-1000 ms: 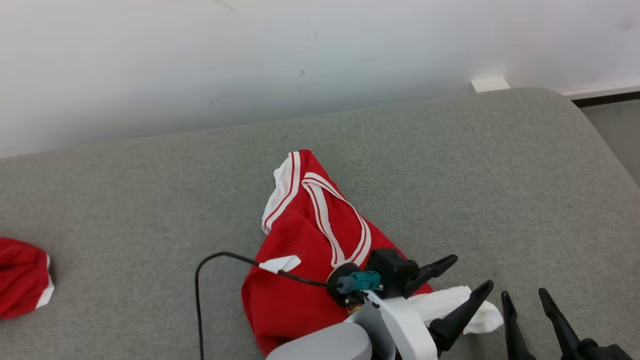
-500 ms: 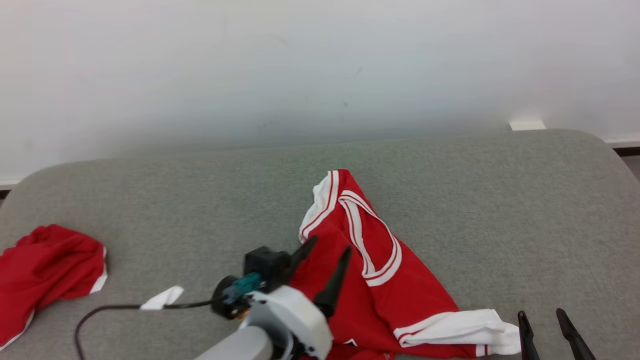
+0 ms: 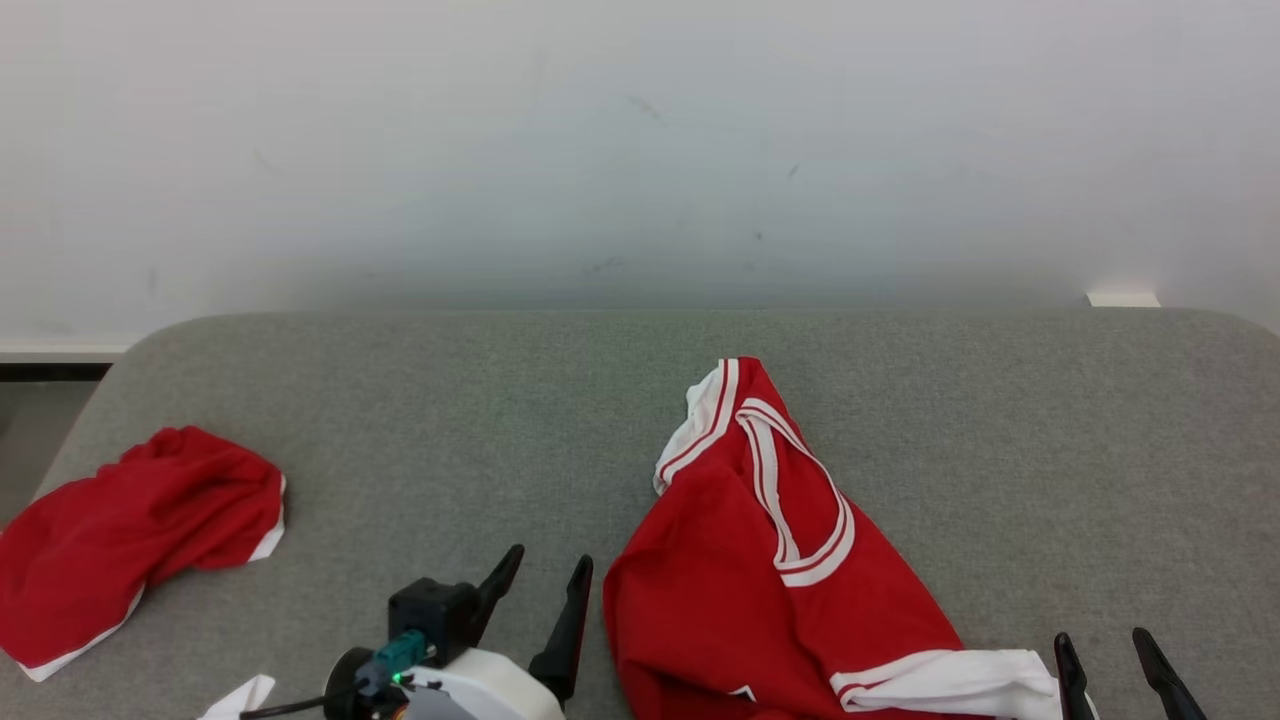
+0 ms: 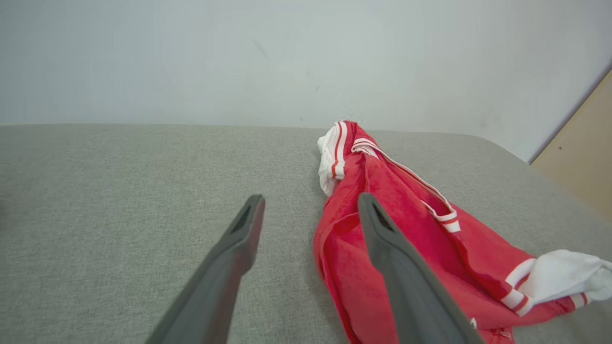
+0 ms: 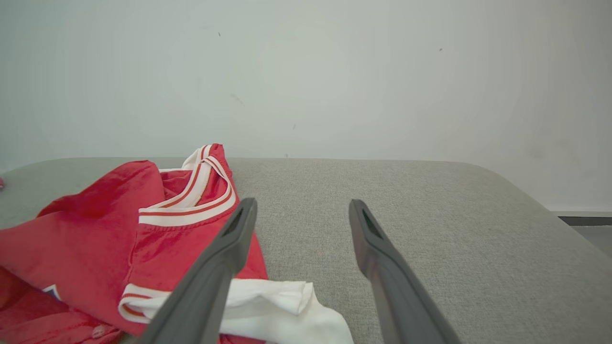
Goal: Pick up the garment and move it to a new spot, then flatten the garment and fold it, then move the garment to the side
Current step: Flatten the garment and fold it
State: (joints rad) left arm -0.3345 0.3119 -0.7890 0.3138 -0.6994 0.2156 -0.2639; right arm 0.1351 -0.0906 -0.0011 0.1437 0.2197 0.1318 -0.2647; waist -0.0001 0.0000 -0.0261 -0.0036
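Observation:
The red garment [image 3: 760,560] with white striped trim lies crumpled on the grey padded surface [image 3: 1000,450], a white cuff [image 3: 960,675] at its near right end. My left gripper [image 3: 550,557] stands open just left of the garment's near edge, apart from the cloth. In the left wrist view the left gripper [image 4: 311,198] holds nothing, and the garment [image 4: 444,248] lies behind its right finger. My right gripper [image 3: 1100,640] is open by the white cuff. In the right wrist view the right gripper [image 5: 302,203] is empty, the garment [image 5: 95,229] left of it.
A second red bundle of cloth [image 3: 130,530] lies at the surface's far left. A pale wall [image 3: 640,150] rises right behind the surface. The surface rounds off at its left corner [image 3: 110,370]. A beige panel [image 4: 583,143] stands beyond the right end.
The head camera has swung left, shifting the whole picture right. My left gripper, open throughout, has drawn back off the garment's near right part to a spot left of it.

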